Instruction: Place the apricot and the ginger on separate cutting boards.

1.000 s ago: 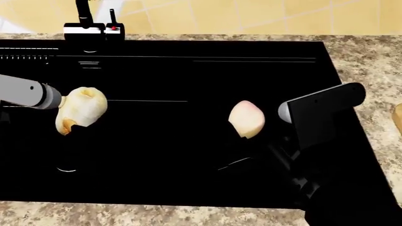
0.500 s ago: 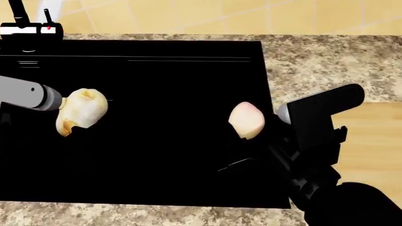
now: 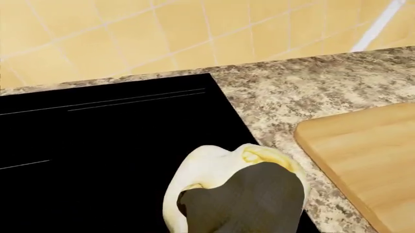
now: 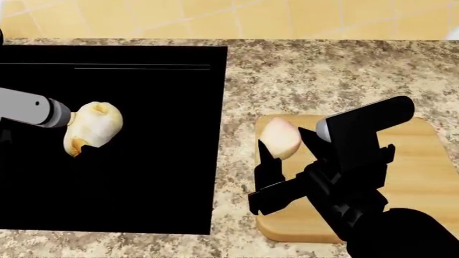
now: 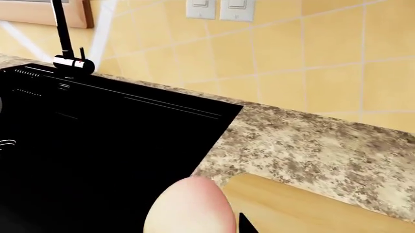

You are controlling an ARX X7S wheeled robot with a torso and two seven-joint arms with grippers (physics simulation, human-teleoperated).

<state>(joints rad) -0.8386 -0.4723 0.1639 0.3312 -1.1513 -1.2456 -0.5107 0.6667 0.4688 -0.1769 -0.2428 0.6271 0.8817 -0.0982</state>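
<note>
Starting at your left: the left hand (image 4: 72,129) is clenched on the ginger (image 4: 93,128), holding it aloft over the black sink basin (image 4: 143,161), well clear of any board. In the left wrist view a dark finger (image 3: 250,201) covers the lower face of the lump, so the grip looks to sit across its body rather than on a nub. Judged by its shape, the ginger is firm, light and knobby; the bumps give purchase, but it could pivot if you pinch a nub end, so keep the hold across the thick middle.

Moving right across the speckled countertop (image 4: 323,75): the right hand (image 4: 276,150) is grasping the apricot (image 4: 280,137), raised above the left edge of the light blond cutting board (image 4: 416,172). The fruit is smooth, rounded and probably soft-skinned; expect it to slip under a light squeeze, bruise under a hard one, and roll once set down. Grip across its widest part and release low, further in from the board's edge.

The dark brown board is not in view, so where you should take the ginger cannot be confirmed here.
</note>
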